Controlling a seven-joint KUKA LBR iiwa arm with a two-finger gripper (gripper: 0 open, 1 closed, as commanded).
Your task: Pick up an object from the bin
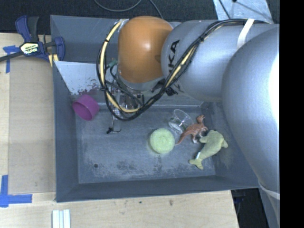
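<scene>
The grey metal bin (pixel 65 146) has sloping walls and a flat floor, scuffed and dusted with pale specks. Nearest its front wall, just right of the yellow-green disc (pixel 162 141), lies a soft pale-green sea-animal toy (pixel 210 148) with a curved tail. The disc itself is round, thick and spongy-looking. Right of the disc and touching the green toy is a small orange-brown plastic dinosaur (pixel 194 129). Just behind the disc and to its right lies a clear plastic cup (pixel 178 120), tipped over. Well to the disc's left, by the back wall, a purple cup (pixel 86 107) lies on its side.

The gripper (pixel 124 104) hangs behind and left of the disc, over bare floor between it and the purple cup. The smooth orange cover (pixel 142 49) and looping black-and-yellow cables (pixel 105 56) hide it, so I cannot tell whether it is spread or closed.
</scene>
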